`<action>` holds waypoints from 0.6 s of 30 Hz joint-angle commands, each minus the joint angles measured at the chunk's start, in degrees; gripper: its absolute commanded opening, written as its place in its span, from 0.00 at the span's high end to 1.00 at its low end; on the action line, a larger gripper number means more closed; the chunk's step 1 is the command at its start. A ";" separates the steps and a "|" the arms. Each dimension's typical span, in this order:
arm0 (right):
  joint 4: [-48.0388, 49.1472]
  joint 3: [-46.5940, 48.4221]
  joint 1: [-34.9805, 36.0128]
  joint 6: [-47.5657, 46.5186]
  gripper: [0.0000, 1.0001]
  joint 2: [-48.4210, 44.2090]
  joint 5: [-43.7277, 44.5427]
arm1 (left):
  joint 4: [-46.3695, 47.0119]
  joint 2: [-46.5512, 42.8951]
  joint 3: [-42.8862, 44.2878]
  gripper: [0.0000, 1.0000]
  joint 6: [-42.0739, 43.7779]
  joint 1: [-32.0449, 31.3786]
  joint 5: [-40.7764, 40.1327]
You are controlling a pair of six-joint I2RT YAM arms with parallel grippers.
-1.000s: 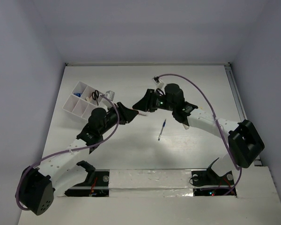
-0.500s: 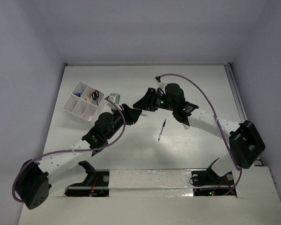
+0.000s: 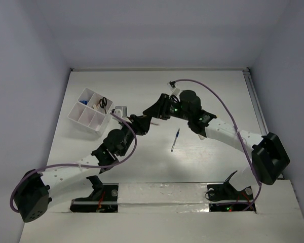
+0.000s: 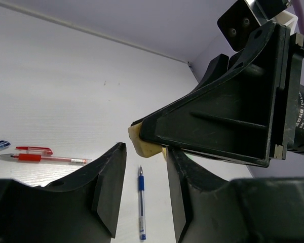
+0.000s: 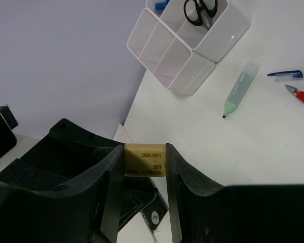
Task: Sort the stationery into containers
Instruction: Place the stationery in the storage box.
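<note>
The right pincer [image 5: 143, 152] is clenching the tan eraser [image 5: 145, 163] between its two fingers. It is holding the eraser in the air above the desk [image 3: 213, 91], well apart from the organiser [image 3: 77, 116]. The left pincer [image 4: 145, 158] is standing released, its jaws parted and empty, with the eraser's free end sitting just beyond their tips.

The step in hand is judged to be a handover to the left arm, on whose side the organiser is standing. To do it well:

1. Advance the left pincer until the exposed end is lying fully between its jaws.
2. Close on the faces that the right pincer is not covering.
3. Release the right pincer only once the left grip is firm.

Little of the eraser is protruding, so a shallow pinch is risking a drop.
</note>
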 commanded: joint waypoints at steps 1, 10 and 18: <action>0.09 -0.14 0.93 0.17 0.80 -2.24 0.06 | 9.59 0.82 -0.23 0.66 2.00 -1.70 -3.09; 1.32 -1.19 0.93 1.83 0.82 -3.12 -2.30 | 14.68 0.47 -0.93 0.69 5.51 -3.47 -9.95; 2.11 -2.68 0.93 2.80 0.83 -3.91 -3.18 | 16.11 0.91 0.65 1.00 8.51 -4.52 -11.71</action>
